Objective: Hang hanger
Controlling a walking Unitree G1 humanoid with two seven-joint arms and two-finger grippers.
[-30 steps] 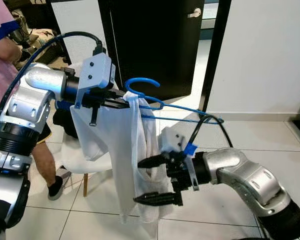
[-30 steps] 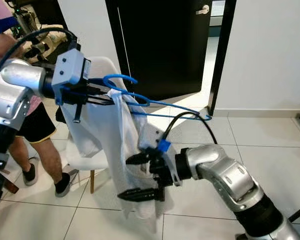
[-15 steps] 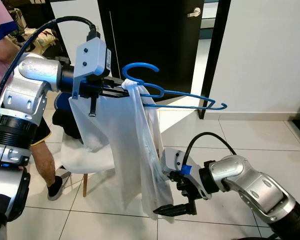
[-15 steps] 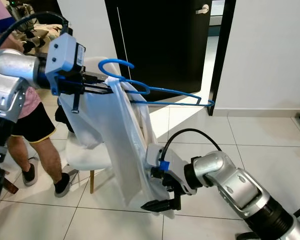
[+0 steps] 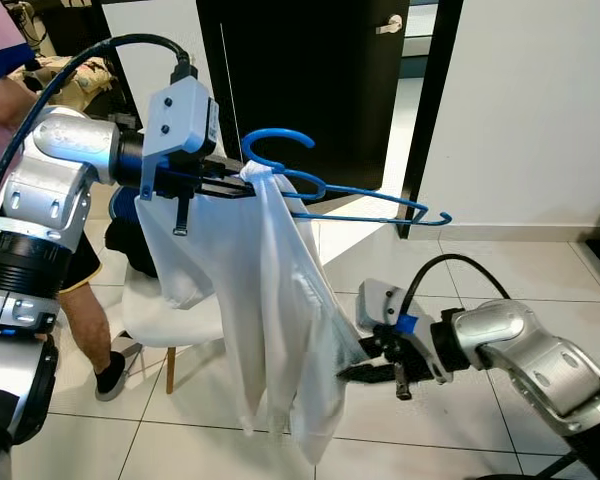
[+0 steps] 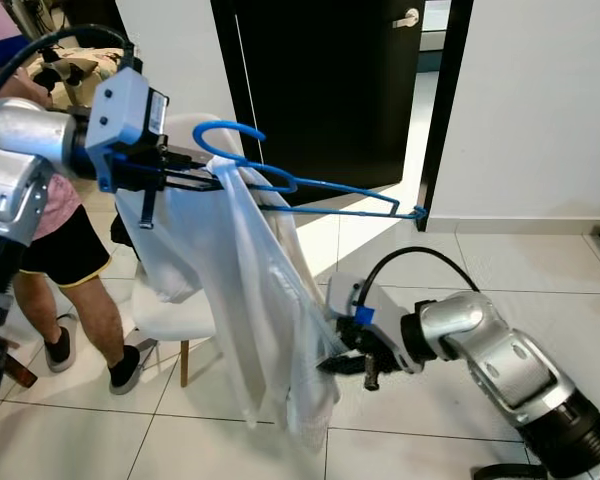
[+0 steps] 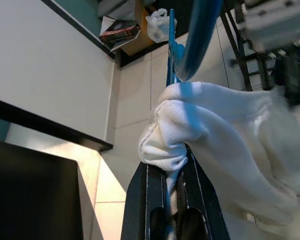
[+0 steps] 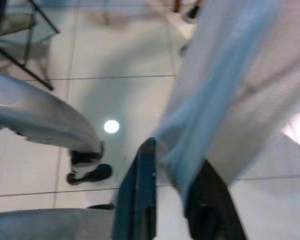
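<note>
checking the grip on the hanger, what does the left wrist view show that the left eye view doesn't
Left wrist view alone: close up, the left gripper has its fingers pinched on a bunched fold of the white garment and the blue hanger.

Left eye view alone: the whole hanger bar reaching right, the right gripper at the garment's lower edge, a white chair, a person, the dark door.

Both: left gripper, hanger, garment.

Silver arms (black cables, blue clips).
</note>
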